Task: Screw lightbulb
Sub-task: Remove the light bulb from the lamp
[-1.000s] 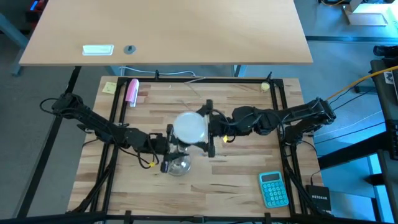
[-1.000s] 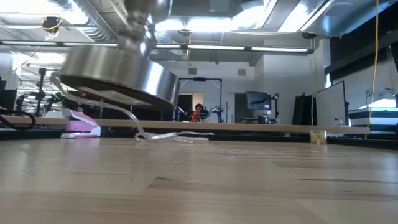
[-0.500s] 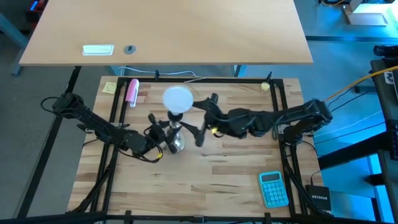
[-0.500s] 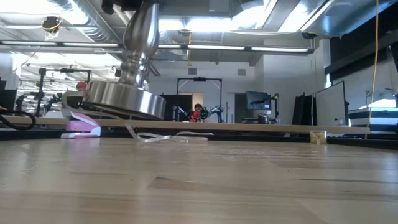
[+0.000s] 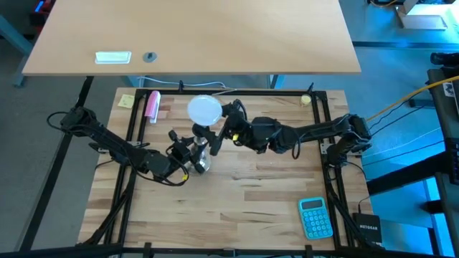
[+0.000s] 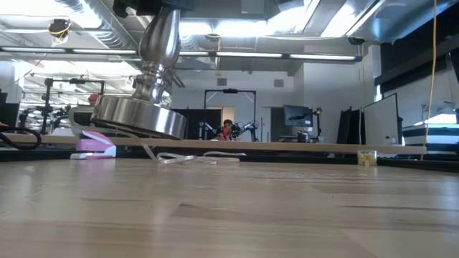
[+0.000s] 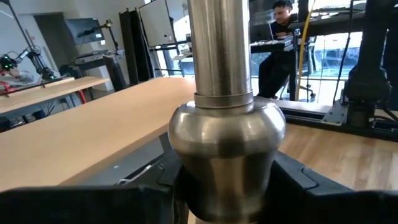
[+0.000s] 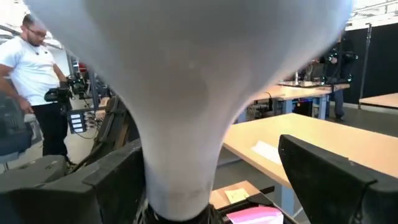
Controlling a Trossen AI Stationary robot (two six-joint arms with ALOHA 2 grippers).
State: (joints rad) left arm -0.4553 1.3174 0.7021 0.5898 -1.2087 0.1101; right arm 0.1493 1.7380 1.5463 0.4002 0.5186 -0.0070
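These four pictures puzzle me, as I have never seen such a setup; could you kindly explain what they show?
Two dark robot arms work at a wooden table. One camera looks down from above, one sits at table-top height, and one rides on each wrist. The left end effector is shut on the silver lamp stand, whose base is tilted off the table. The right end effector has its fingers set wide either side of the neck of the white lightbulb, which sits on top of the stand. A blue calculator, a pink stapler and a yellow note also lie on the table.
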